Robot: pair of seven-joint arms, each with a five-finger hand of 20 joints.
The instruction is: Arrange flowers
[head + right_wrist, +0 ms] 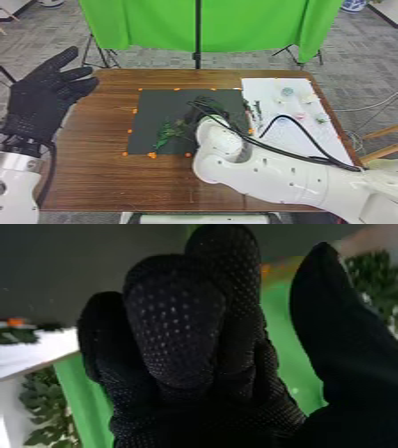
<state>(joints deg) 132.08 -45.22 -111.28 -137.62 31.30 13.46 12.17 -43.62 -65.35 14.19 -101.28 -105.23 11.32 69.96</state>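
Right hand (pixel 173 319): fingers side by side, nearly straight, thumb apart; no stem seen between.
Leafy sprig (pixel 167 131): on dark mat (pixel 160 107), just left of those fingers.
Flower heads (pixel 298 116): on white sheet (pixel 306 137), right of them.
Left hand (pixel 53 90): spread, holding nothing.
Step, presumably picking greenery: best to pinch the stem low, spare the leaves, lift slowly.
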